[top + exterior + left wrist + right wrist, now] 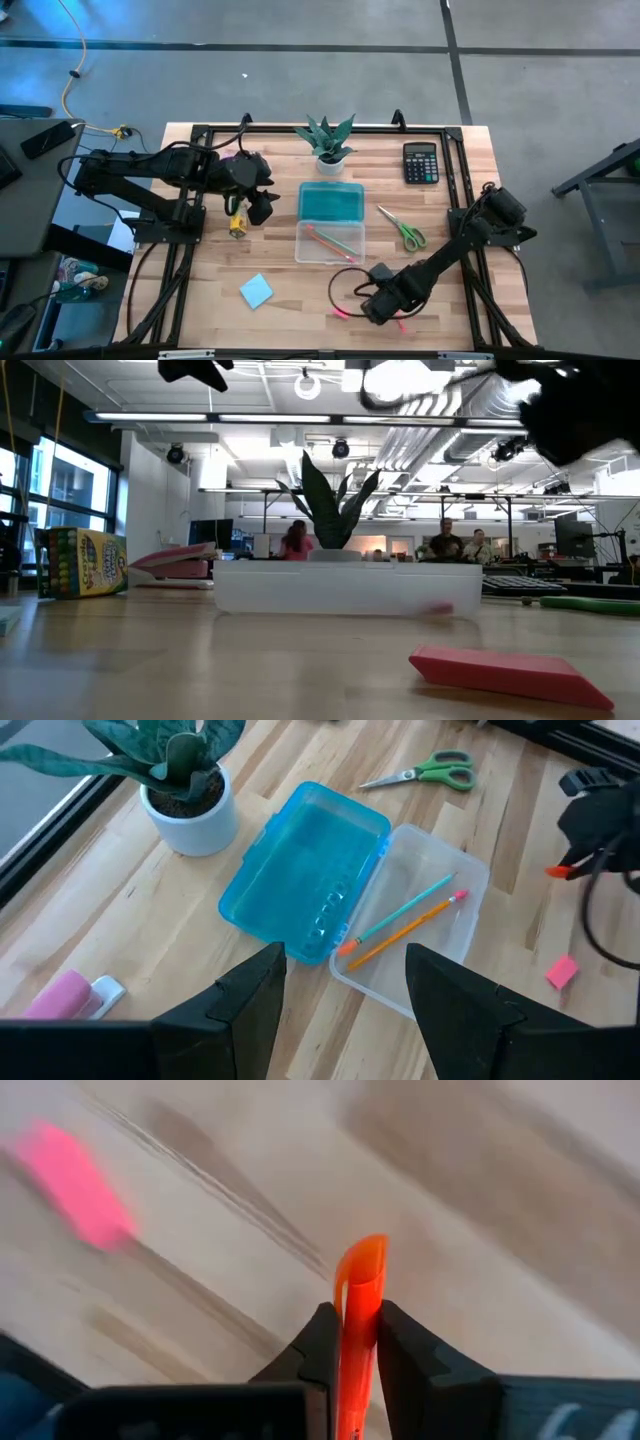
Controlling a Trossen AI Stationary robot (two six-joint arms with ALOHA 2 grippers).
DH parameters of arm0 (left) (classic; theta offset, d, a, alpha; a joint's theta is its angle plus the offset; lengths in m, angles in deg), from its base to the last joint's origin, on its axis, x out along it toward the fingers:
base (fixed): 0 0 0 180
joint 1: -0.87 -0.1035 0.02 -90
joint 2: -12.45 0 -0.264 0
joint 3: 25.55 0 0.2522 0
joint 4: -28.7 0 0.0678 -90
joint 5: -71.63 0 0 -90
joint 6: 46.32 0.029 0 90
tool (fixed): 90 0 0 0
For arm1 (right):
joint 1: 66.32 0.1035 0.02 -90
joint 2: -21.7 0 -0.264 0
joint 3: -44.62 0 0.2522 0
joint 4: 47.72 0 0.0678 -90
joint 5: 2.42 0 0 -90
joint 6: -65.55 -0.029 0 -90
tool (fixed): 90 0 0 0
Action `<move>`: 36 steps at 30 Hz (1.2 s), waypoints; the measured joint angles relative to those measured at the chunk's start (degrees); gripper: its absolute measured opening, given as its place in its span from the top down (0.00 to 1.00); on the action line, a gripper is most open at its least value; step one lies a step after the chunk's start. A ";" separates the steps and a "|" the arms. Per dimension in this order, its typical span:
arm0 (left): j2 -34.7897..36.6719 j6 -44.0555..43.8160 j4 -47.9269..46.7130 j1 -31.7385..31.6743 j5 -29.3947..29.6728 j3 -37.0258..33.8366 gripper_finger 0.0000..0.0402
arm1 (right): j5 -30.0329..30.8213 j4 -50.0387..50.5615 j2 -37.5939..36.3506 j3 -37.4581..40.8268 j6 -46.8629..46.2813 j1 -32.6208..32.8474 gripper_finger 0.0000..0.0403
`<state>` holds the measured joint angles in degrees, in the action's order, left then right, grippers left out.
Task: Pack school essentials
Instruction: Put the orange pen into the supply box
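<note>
Packing looks barely begun: the open pencil case (331, 239) at counter centre holds only two pencils (405, 920). The right gripper (383, 305), at 5 o'clock, has its fingers clenched on the red pen (357, 1315). Scissors (403, 228), notepad (256, 291), eraser (562, 972) and crayon box (82, 563) wait outside; the left gripper (262, 205) hovers at 9 o'clock, fingers parted, empty

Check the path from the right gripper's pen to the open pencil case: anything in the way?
Nothing visible blocks it. The right gripper is shut on the red pen near the table's front edge. The wood between it and the pencil case is bare; the scissors lie off to the right, and the pink eraser sits beside the gripper.
</note>
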<state>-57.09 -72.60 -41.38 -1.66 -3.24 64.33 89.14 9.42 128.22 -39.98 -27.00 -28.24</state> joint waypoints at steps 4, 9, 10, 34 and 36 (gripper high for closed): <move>0.00 1.50 0.00 -1.65 -0.02 0.00 0.51 | 5.53 0.41 -0.02 -2.88 8.00 -2.54 0.92; 0.00 2.55 0.00 -4.45 0.00 0.00 0.51 | 6.62 0.71 -0.04 -4.54 20.04 -7.12 0.92; 0.00 3.18 0.00 -4.94 0.00 0.00 0.51 | 6.68 0.83 -0.04 -4.85 22.70 -8.11 0.92; 0.02 4.73 0.02 -8.76 -7.40 0.00 0.51 | 0.20 -10.46 2.28 -11.93 70.89 -30.79 0.91; 0.00 4.17 -0.02 -8.58 -8.05 0.00 0.51 | -0.97 -10.29 2.99 -11.09 70.58 -30.74 0.91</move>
<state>-57.09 -68.43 -41.40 -10.24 -11.29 64.33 88.17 -0.87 131.20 -51.07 43.58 -58.98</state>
